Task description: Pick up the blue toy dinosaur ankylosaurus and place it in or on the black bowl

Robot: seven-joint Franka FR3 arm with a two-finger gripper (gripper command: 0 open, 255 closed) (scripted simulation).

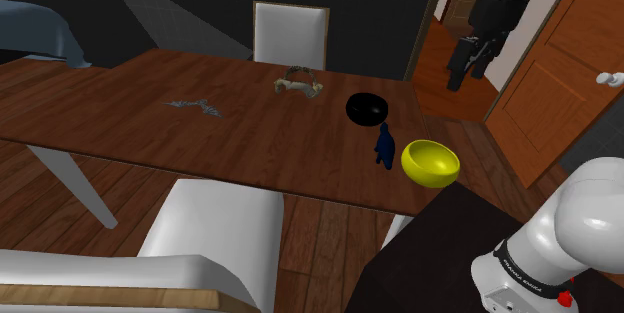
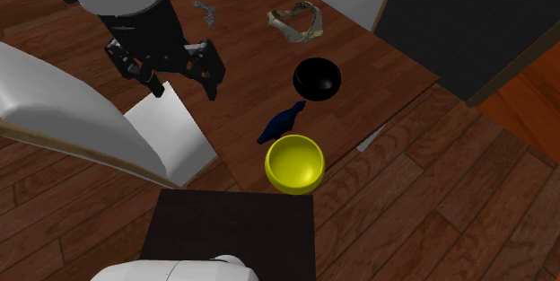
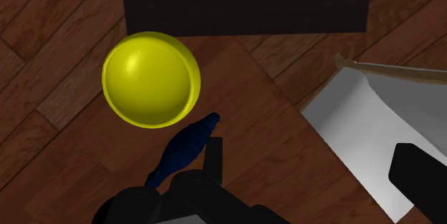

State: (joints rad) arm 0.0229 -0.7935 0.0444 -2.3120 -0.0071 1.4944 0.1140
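Lettering first: a dark band low on the arm (image 1: 585, 211) carries small print, too fine to read. Up goes the eye to the hand (image 2: 184, 74), hanging high and released, its two black fingers (image 2: 212, 73) spread wide with nothing between them. And there's the blue dinosaur (image 2: 281, 125), down on the desk (image 2: 242, 64), sitting between the black bowl (image 2: 317, 79) and the yellow bowl (image 2: 294, 163), just beside both and well apart from the hand. In the wrist view one end of the dinosaur slips behind the hand's own dark body, so its shape there is lost. Farther along the desk, a pale bony object (image 1: 298, 85) and a flat grey thing (image 1: 197, 107) are hard to make out. A white chair (image 1: 215, 241) at the near side is cut off by the shoulder view's lower edge, and the dark stand (image 2: 238, 225) shows only its top
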